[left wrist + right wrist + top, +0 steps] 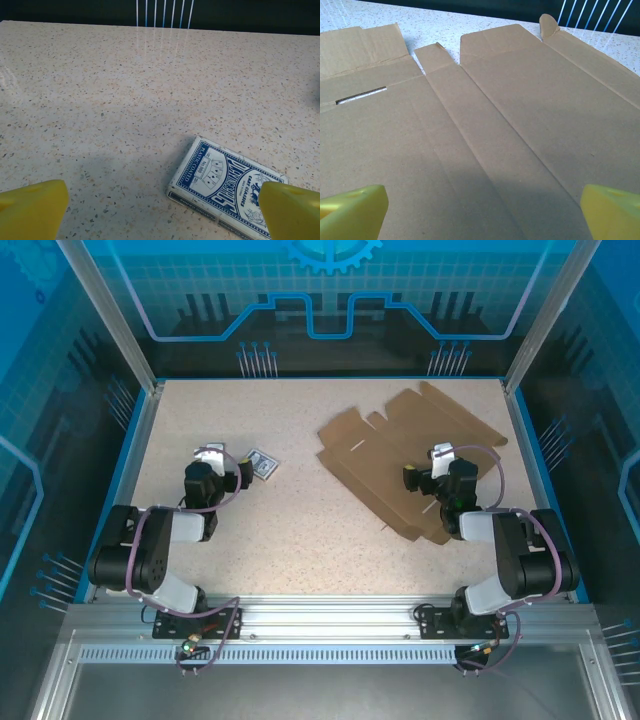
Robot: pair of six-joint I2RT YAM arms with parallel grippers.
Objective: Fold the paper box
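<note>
R gripper (482,215) jaws wide | paper box (385,455) brown, flat, unfolded

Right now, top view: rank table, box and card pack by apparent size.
Largest to smallest:
1. table, by far the biggest.
2. box, a flat unfolded sheet over the table's right side.
3. card pack, tiny by comparison.
All three lie at table level, so nearness to the camera does not blur the order.

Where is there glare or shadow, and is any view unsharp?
Left wrist view: white streaks of glare on the table near its far edge, a soft shadow beside the card pack. Right wrist view: a broad soft shadow across the near part of the paper box. Top view: even light, sharp.
</note>
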